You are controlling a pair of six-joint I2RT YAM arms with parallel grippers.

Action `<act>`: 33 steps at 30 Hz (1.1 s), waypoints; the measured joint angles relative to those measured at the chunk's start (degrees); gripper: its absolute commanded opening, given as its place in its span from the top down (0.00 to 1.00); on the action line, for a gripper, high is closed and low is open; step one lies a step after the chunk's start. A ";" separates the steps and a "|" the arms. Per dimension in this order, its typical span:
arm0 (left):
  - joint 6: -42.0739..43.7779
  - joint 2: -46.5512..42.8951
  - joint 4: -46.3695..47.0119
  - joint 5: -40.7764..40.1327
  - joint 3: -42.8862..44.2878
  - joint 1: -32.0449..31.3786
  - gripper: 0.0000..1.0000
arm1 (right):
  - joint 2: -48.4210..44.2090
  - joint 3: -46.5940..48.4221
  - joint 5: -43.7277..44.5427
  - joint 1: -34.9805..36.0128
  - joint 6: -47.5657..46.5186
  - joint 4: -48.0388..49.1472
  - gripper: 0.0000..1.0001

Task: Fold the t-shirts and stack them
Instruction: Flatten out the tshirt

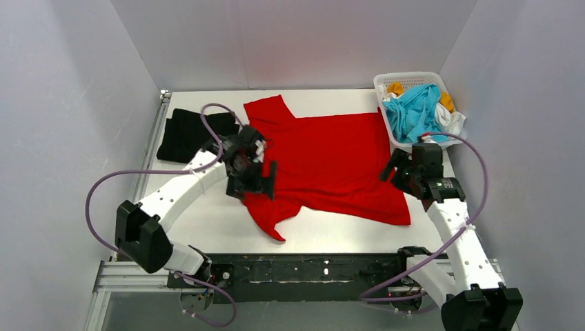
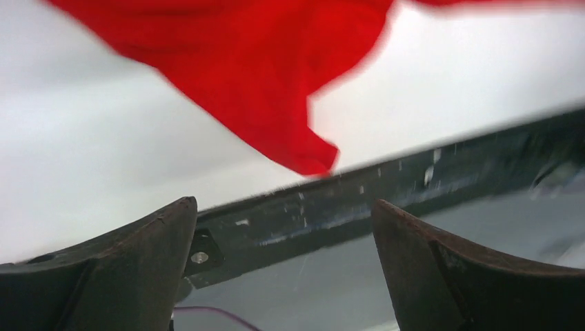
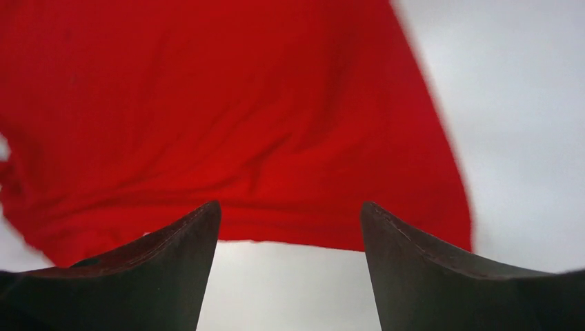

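A bright red t-shirt (image 1: pixel 331 162) lies spread flat mid-table, collar to the left, one sleeve far-left and one near-left. A folded black t-shirt (image 1: pixel 185 132) lies at the far left. Cyan, white and orange-yellow shirts (image 1: pixel 414 110) are heaped in the basket. My left gripper (image 1: pixel 256 185) is open and empty above the red shirt's left edge; its wrist view shows the near sleeve (image 2: pixel 276 96). My right gripper (image 1: pixel 397 172) is open and empty at the red shirt's right hem, which shows in the right wrist view (image 3: pixel 241 138).
A white lattice basket (image 1: pixel 407 79) stands at the far right corner. The table (image 1: pixel 207 224) has a black rail (image 1: pixel 303 265) along its near edge, also in the left wrist view (image 2: pixel 414 193). Grey walls enclose the table.
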 measured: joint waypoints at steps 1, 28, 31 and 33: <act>0.90 -0.96 0.24 0.46 -0.48 -3.61 0.02 | 0.22 -0.83 -2.73 2.27 -0.39 1.84 0.19; -1.81 16.37 2.95 -7.85 -7.34 -22.75 1.00 | 26.14 -5.95 -14.40 10.78 -2.43 18.58 0.19; -3.72 12.50 3.10 -7.39 -7.87 -21.94 1.00 | 26.95 -5.95 -13.73 10.71 -2.60 18.53 0.19; -4.92 6.93 4.13 -4.42 -9.22 -20.33 0.99 | 27.32 -5.95 -13.40 10.62 -2.62 18.51 0.19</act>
